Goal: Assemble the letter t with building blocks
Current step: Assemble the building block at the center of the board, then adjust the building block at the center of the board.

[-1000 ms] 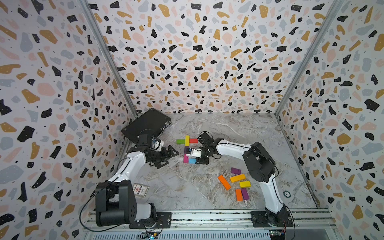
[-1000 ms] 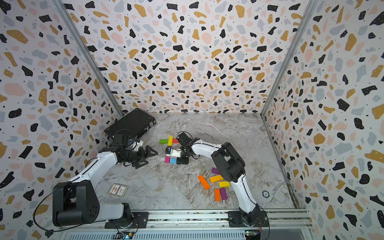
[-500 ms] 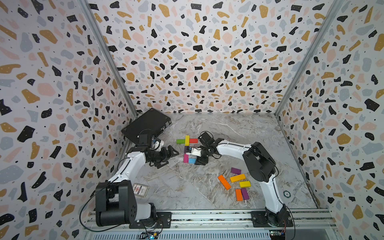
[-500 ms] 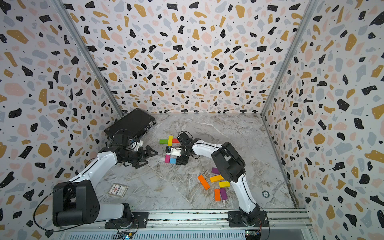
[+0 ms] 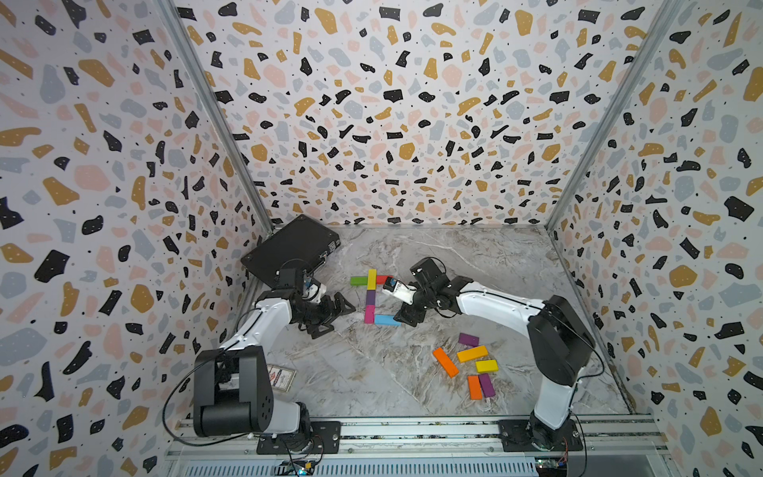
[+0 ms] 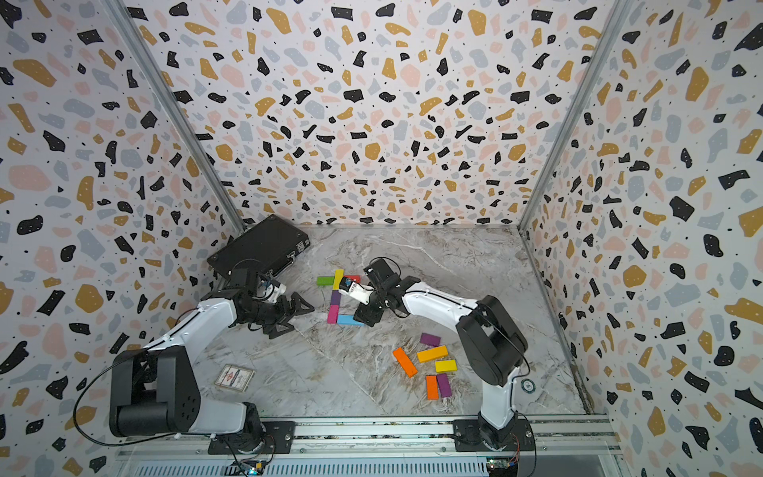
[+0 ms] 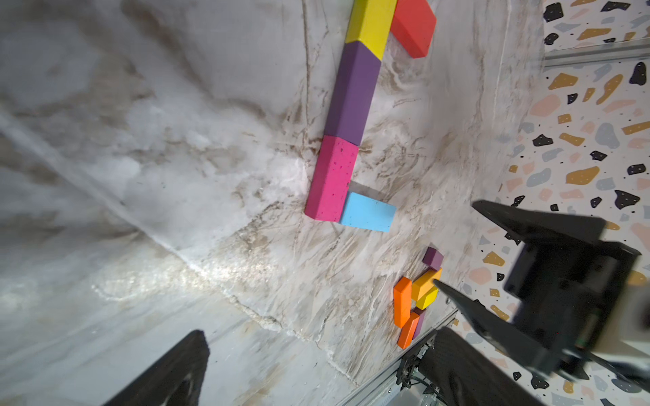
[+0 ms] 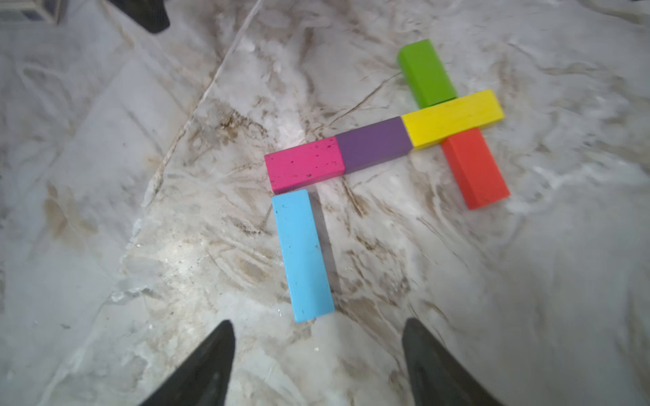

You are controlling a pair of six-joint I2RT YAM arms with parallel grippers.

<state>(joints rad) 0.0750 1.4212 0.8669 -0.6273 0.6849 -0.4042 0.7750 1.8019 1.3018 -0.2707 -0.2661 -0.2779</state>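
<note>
The building blocks form a figure in both top views: a green block (image 5: 358,281), a yellow block (image 5: 372,279) and a red block (image 5: 384,279) make a cross. Below it a purple block (image 5: 370,297) and a pink block (image 5: 369,314) run in line. A blue block (image 8: 303,256) lies flat, one end against the pink block (image 8: 304,168). My right gripper (image 8: 318,322) is open just behind the blue block's free end, holding nothing. My left gripper (image 5: 336,318) hovers wide open and empty to the left of the figure.
Several loose orange, yellow and purple blocks (image 5: 472,354) lie front right, near the right arm's base. A black case (image 5: 289,250) leans in the back left corner. A small card (image 5: 280,376) lies by the left arm's base. Patterned walls enclose three sides.
My right gripper has opened and let go of the blue block, which now rests on the table against the pink block. The left arm has moved only slightly.
</note>
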